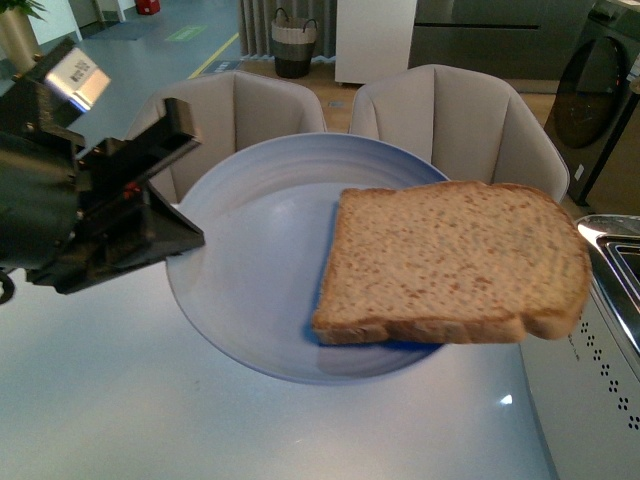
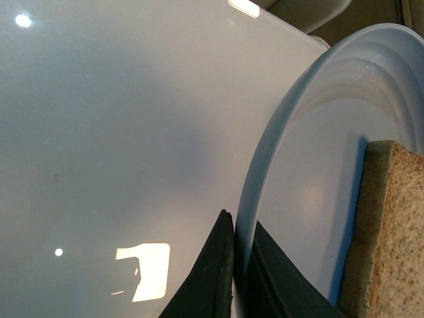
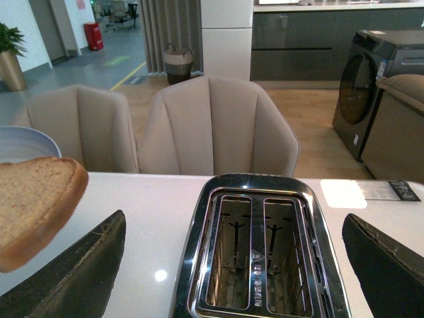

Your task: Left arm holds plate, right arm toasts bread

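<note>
Bread (image 1: 450, 260) lies flat on the pale blue plate (image 1: 250, 230), its square slice pushed toward 3 o'clock so that one crust edge hangs out past the rim. My left gripper (image 2: 240, 222) is clamped on the plate's rim at 9 o'clock, with one black finger (image 2: 212, 271) under the rim and the other over it. I cannot tell whether the plate touches the white surface (image 1: 100, 400).

My right gripper (image 3: 233, 218) is spread wide and holds nothing. From its wrist camera a chrome toaster (image 3: 255, 252) sits between the two fingers, both slots facing up with wire racks visible inside. In the front view the toaster stands at 3 o'clock of the plate, just beside the overhanging crust.

Two beige chairs (image 1: 230, 110) (image 1: 450, 120) stand at 12 o'clock behind the surface. A woven basket (image 1: 293, 45) sits farther back on the floor, and a dark washing machine (image 3: 361, 86) stands off toward 2 o'clock.
</note>
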